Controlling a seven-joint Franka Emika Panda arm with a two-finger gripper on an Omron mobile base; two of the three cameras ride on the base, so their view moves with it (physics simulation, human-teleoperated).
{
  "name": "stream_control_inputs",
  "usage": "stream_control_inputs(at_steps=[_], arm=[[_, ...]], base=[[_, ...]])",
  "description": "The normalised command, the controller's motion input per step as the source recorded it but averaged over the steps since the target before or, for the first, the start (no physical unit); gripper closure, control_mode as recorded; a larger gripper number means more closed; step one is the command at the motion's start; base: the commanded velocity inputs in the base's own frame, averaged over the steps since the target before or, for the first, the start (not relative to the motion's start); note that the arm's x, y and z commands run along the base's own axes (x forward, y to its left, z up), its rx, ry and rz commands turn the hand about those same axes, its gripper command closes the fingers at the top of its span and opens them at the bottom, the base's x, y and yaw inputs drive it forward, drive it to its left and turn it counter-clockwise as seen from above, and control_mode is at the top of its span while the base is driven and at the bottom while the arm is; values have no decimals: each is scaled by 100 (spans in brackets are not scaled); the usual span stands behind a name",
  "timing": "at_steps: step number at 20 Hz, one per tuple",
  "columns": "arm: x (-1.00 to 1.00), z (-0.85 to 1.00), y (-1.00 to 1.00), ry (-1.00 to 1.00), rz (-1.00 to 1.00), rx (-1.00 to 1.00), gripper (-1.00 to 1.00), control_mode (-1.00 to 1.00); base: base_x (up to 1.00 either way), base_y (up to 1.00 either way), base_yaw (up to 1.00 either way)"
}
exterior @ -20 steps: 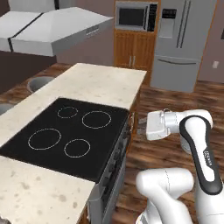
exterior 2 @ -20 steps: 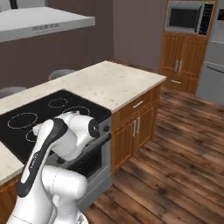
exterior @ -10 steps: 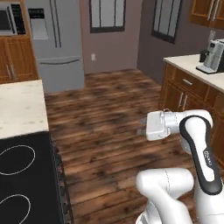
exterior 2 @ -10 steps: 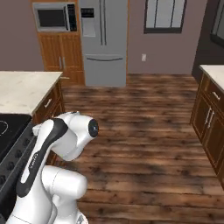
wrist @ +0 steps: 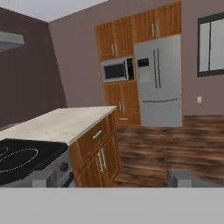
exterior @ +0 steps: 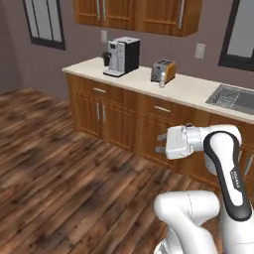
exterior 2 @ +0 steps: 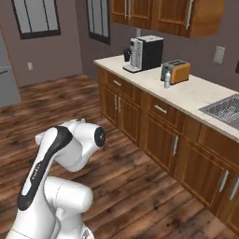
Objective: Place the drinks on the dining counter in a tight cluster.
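Note:
A small clear bottle [exterior: 161, 82] [exterior 2: 166, 80], one of the drinks, stands on the wall counter just beside the toaster [exterior: 163, 71] [exterior 2: 176, 71]. The dining counter [wrist: 65, 121], a beige island top with a black cooktop [wrist: 22, 156] set in it, lies ahead in the hand view. My gripper [exterior: 159, 143] [wrist: 109, 179] hangs in mid-air in front of the wall cabinets, well short of the bottle. It is open, with nothing between its fingers.
A coffee machine [exterior: 121, 56] [exterior 2: 144, 52] stands left of the toaster on the speckled wall counter [exterior: 198, 92], and a sink [exterior: 233, 97] [exterior 2: 224, 106] lies at its right end. Beyond the island are a fridge [wrist: 158, 81] and a microwave [wrist: 116, 70]. Wooden floor [exterior: 59, 163] spreads between.
The base has turned, so both base views swung from the island and cooktop, past the fridge, to the wall counter. The arm keeps its pose on the base and the gripper stays open.

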Motion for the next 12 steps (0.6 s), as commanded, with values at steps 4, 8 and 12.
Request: stream_control_inputs(at_steps=[4,8,12], arm=[[0,0,0,0,0,0,-100,100],[0,0,0,0,0,0,-100,100],[0,0,0,0,0,0,-100,100]], base=[[10,1,-85],[49,11,-55],[86,6,-4]])
